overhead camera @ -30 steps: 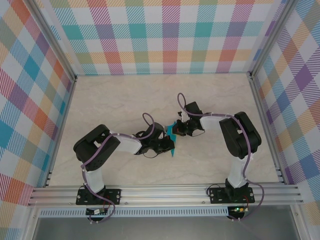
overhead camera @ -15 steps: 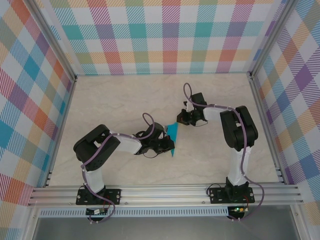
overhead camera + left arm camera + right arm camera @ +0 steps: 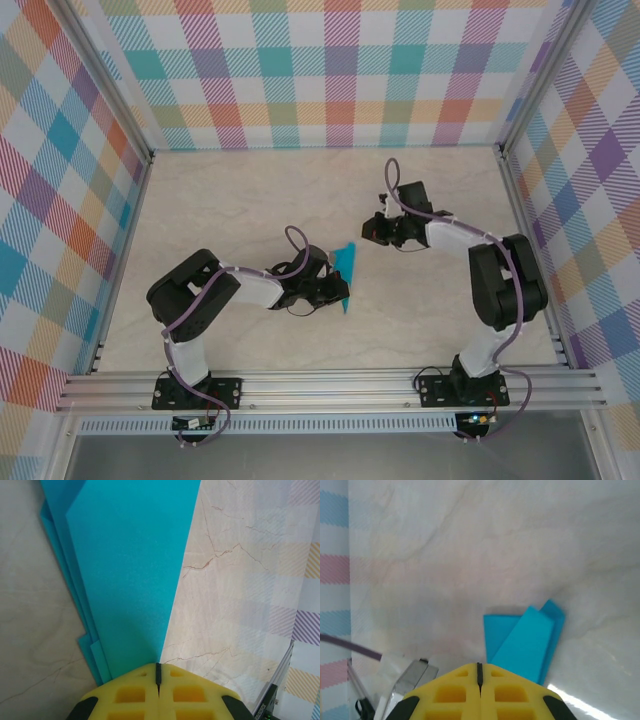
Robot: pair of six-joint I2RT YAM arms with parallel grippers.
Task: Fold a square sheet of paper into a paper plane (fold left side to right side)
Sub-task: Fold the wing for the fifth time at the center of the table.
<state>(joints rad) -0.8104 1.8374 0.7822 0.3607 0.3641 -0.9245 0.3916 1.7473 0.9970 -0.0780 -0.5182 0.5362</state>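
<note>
Subject of inspection: folded teal paper [image 3: 346, 264], lying on the table [image 3: 230, 210] just in front of the left arm.

Left jaws: clenched, no gap at the seam. In the left wrist view the paper [image 3: 130, 570] tapers toward them, and its right edge runs straight into the seam. Whether a layer is pinched there or merely pressed flat cannot be told.

Right jaws: clenched, grasping nothing. They stand apart from the paper, farther out on the table and to its right. In the right wrist view the paper's wider end [image 3: 520, 645] lies just ahead of them and slightly right, clear of contact.

Governing relation: the paper's long axis runs roughly near-to-far, narrow end at the left jaws. The left arm is plainly the nearer, so any further fold would, in my judgement, hinge there.

Obscured: the left arm covers the paper's middle from above. The left wrist view crops the far end, and the yellow jaws hide part of it in both wrist views. The layer count is unclear.
</note>
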